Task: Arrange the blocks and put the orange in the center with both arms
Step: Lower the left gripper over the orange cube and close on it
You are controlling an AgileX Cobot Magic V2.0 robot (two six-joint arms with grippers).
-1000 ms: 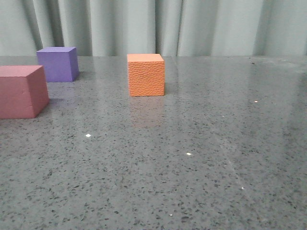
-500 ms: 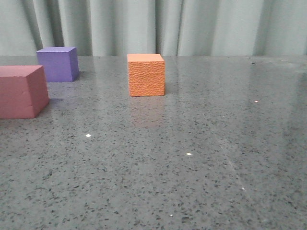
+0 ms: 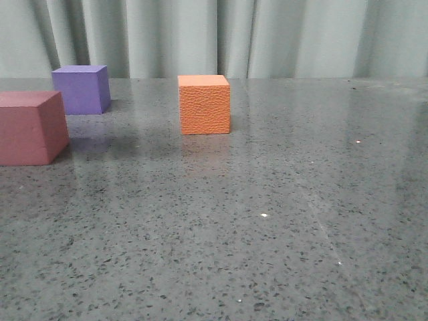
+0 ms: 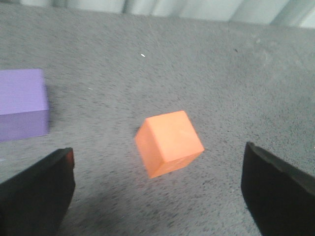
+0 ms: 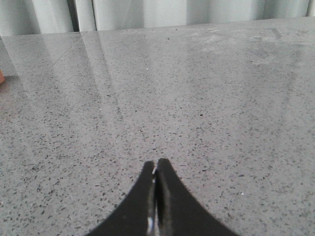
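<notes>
Grey speckled tabletop [image 3: 281, 221] gains a new shadow beside the orange cube [image 3: 204, 104]: left gripper [image 4: 157, 189], jaws spread, probably closing in above it; right gripper [image 5: 156, 196] pressed shut.

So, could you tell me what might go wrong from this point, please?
1. The left gripper is open wide above the orange cube, which sits rotated between its fingers; closing might catch corners and twist it.
2. The purple cube lies close to one finger and might get nudged on descent.
3. The right gripper is shut over bare table, so it is not ready to grasp.
</notes>
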